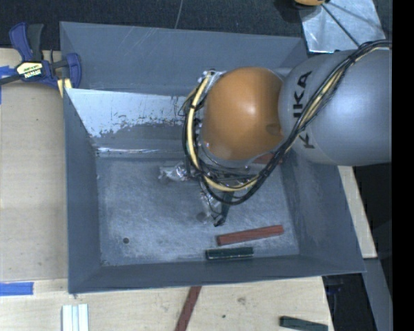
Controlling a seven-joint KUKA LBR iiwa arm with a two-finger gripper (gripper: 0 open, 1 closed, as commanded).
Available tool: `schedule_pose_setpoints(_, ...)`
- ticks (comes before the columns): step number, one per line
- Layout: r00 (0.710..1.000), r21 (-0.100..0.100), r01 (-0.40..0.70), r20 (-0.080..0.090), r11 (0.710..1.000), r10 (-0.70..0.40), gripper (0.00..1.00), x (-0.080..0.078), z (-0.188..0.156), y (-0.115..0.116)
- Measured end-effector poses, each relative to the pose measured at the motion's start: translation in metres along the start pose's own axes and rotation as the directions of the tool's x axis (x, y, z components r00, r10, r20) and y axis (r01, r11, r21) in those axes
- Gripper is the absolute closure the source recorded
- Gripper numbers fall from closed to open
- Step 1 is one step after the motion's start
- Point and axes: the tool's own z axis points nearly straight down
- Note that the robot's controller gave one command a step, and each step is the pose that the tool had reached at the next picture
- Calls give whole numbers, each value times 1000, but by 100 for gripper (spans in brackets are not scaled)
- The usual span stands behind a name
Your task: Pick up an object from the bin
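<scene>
My gripper (216,216) hangs below the orange dome, low over the middle of the bin floor. Just right of and below it lies a reddish-brown flat stick (250,236), slightly tilted. A dark green flat bar (229,254) rests below that stick, against the bin's front wall. The small crumpled silvery piece (172,174) at the gripper's upper left is one of its fingers.
The arm and its cables cover the bin's right back part. A tiny dark speck (126,240) sits on the left of the floor.
</scene>
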Motion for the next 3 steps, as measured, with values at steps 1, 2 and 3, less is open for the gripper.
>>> schedule_pose_setpoints(1, 1000, 6, 18, 1, 1000, -18, 0, 5, 33, -16)
schedule_pose_setpoints(2, 987, -7, 161, -4, 987, -161, 0, 15, 42, -10)
schedule_pose_setpoints(3, 979, -4, 204, -3, 979, -204, 0, 77, 15, -24)
